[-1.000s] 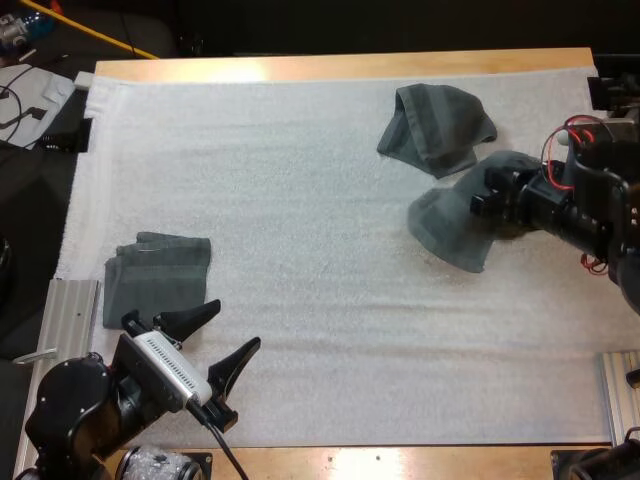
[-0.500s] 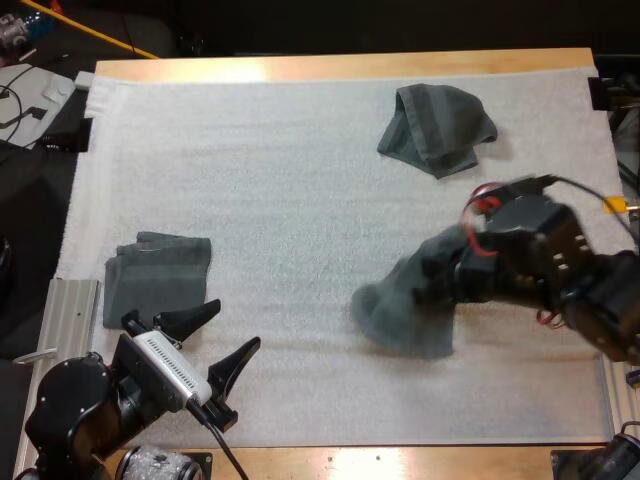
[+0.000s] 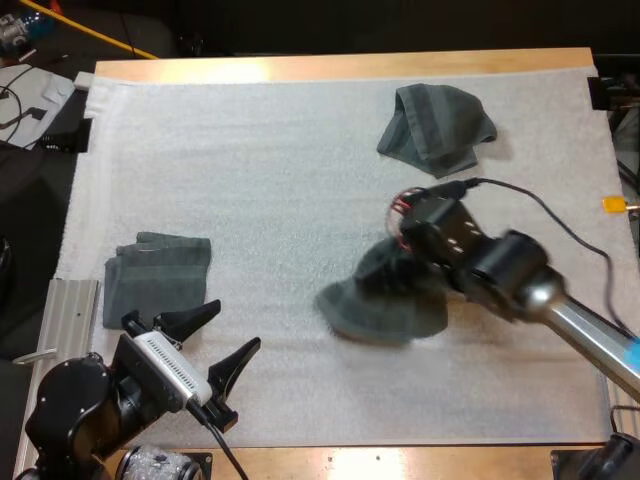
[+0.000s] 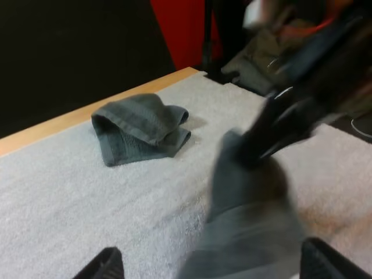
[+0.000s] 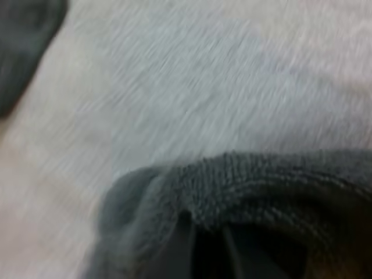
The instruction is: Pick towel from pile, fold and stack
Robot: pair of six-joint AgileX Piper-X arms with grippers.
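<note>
Grey-green towel point(image 3: 385, 300), pinched in the right gripper point(image 3: 405, 265), has been dragged from the crumpled towel point(image 3: 437, 127) behind it toward the left gripper point(image 3: 215, 340), which waits spread beside the folded stack point(image 3: 158, 278): pick judged complete, spreading and folding outstanding.

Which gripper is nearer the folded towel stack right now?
Left. The left gripper is just off the near corner of the folded stack, fingers open. The right gripper is far across the mat, shut on a loose towel.
</note>
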